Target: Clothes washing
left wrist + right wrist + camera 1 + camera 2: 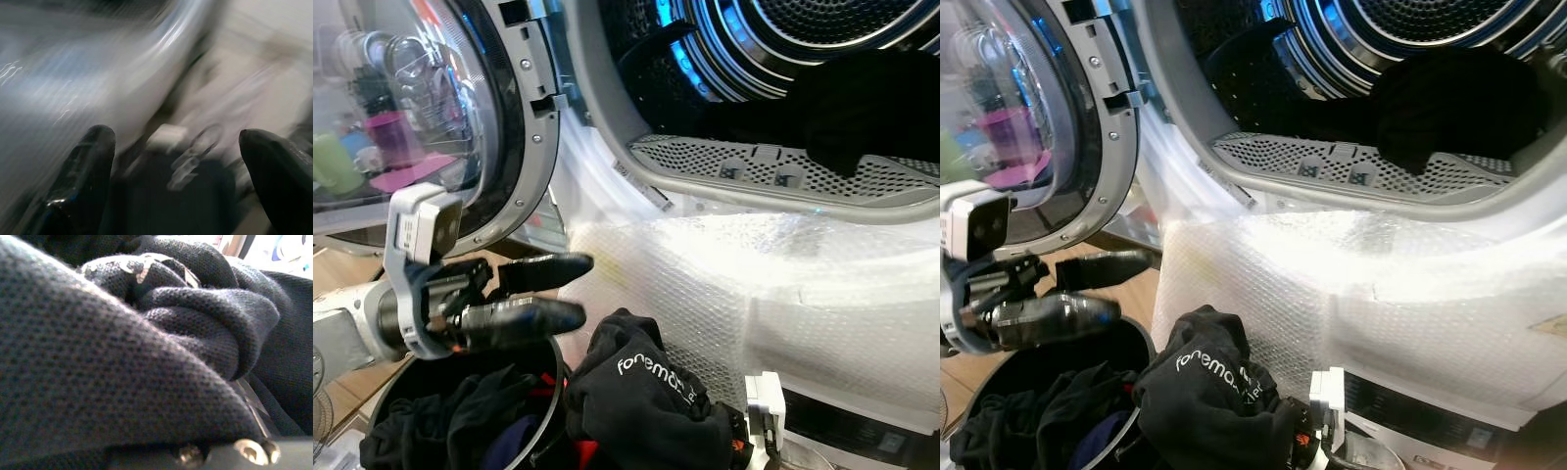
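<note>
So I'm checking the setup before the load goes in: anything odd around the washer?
Yes: bubble wrap still covers the washer front below the open door, as if not fully unpacked. A black garment hangs over the drum lip. Nothing looks spilled or broken.

Left gripper [570,291] fingers parted, right gripper apparently cloth-wrapped.

A round black basket [386,406] sits at the bottom left of the frame. It stands on a light wooden floor [342,392]. Dark clothes [460,421] lie piled inside it. A black top with white letters [641,397] bulges over its right rim. At the upper right, the washer drum [783,39] holds another black garment [862,108].
</note>
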